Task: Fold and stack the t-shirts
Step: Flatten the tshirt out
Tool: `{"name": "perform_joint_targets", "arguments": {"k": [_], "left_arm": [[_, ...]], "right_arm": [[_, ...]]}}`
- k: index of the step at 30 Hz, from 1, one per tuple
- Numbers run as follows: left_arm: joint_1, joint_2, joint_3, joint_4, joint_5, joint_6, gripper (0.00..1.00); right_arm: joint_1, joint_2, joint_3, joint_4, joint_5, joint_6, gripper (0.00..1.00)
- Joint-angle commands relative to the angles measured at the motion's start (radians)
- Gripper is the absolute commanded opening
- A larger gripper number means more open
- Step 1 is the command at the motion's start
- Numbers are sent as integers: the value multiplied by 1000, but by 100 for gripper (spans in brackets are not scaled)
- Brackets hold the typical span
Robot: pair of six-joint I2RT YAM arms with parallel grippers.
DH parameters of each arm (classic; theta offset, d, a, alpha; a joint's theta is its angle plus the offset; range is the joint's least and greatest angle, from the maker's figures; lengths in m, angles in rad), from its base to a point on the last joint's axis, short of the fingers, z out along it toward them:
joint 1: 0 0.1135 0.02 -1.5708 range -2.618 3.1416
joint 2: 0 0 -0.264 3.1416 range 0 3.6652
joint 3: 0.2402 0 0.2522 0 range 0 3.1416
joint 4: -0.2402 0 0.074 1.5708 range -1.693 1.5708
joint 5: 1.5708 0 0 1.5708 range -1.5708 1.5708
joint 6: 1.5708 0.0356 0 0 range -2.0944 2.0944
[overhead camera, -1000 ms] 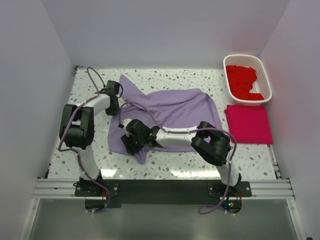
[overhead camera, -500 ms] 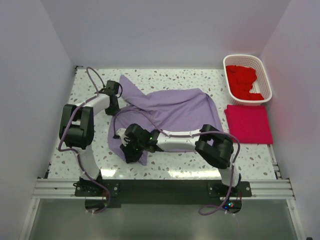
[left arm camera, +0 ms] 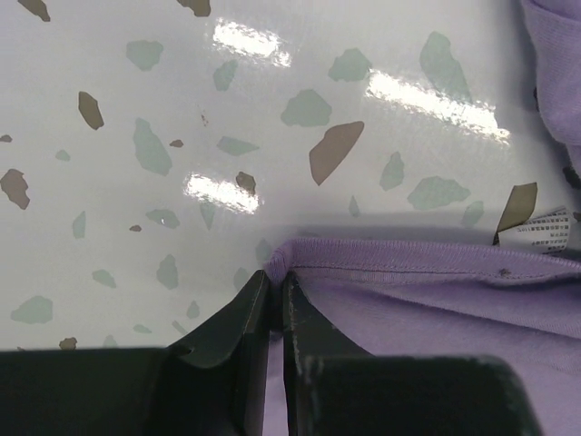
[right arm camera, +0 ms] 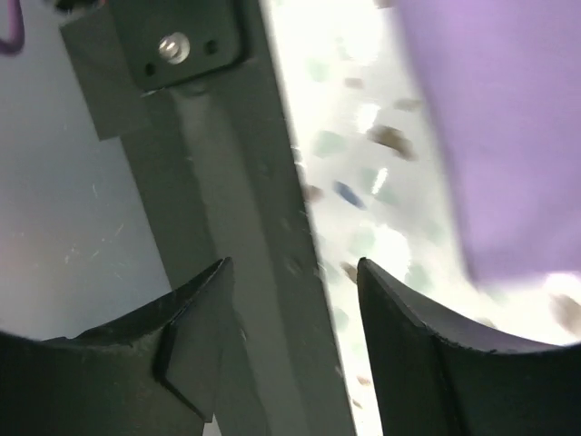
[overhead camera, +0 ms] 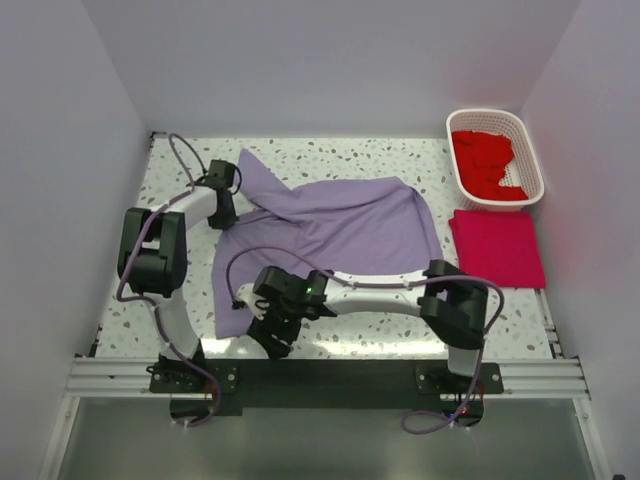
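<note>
A purple t-shirt (overhead camera: 340, 225) lies spread across the middle of the speckled table. My left gripper (overhead camera: 222, 212) is at its far left edge, shut on the hem. In the left wrist view the black fingertips (left arm camera: 276, 277) pinch a fold of the purple hem (left arm camera: 427, 272) down at the table surface. My right gripper (overhead camera: 275, 338) is at the table's near edge, just off the shirt's near left corner. In the right wrist view it (right arm camera: 295, 272) is open and empty over the metal rail, with the purple cloth (right arm camera: 508, 127) off to the upper right.
A folded pink t-shirt (overhead camera: 497, 247) lies at the right. Behind it stands a white basket (overhead camera: 530, 150) with crumpled red shirts. A metal rail (overhead camera: 330, 375) runs along the near edge. White walls enclose the table on three sides.
My right gripper has moved from on the shirt's near left part to the table's near edge. That part of the shirt now reaches further forward and lies flatter. The left gripper has stayed put.
</note>
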Motion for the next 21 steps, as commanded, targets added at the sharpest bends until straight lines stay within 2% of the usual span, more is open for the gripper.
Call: {"name": "perform_joint_targets", "arguments": {"k": [1, 3, 8, 11, 12, 14, 15, 16, 18, 21], "left_arm": [[44, 34, 1, 19, -9, -12, 14], [77, 40, 13, 19, 7, -33, 17], [152, 97, 99, -26, 8, -50, 21], [169, 83, 116, -49, 18, -47, 30], [166, 63, 108, -46, 12, -43, 40], [166, -28, 70, -30, 8, -38, 51], [165, -64, 56, -30, 3, -40, 62], [165, -146, 29, -36, 0, -41, 66], [163, -234, -10, -44, 3, -44, 74], [140, -407, -128, -26, 60, -44, 75]], "right_arm": [[-73, -159, -43, -29, 168, 23, 61], [-159, -227, -107, -7, 206, 76, 61], [-398, -352, -227, -29, 410, 176, 65], [-510, -424, -266, -59, 517, 221, 67], [-530, -438, -289, -64, 533, 231, 67], [-588, -467, -310, -75, 565, 245, 68], [-604, -472, -332, -76, 570, 260, 68], [-633, -482, -344, -75, 572, 267, 69], [-659, -492, -382, -69, 555, 276, 70], [-691, -499, -427, -47, 535, 282, 70]]}}
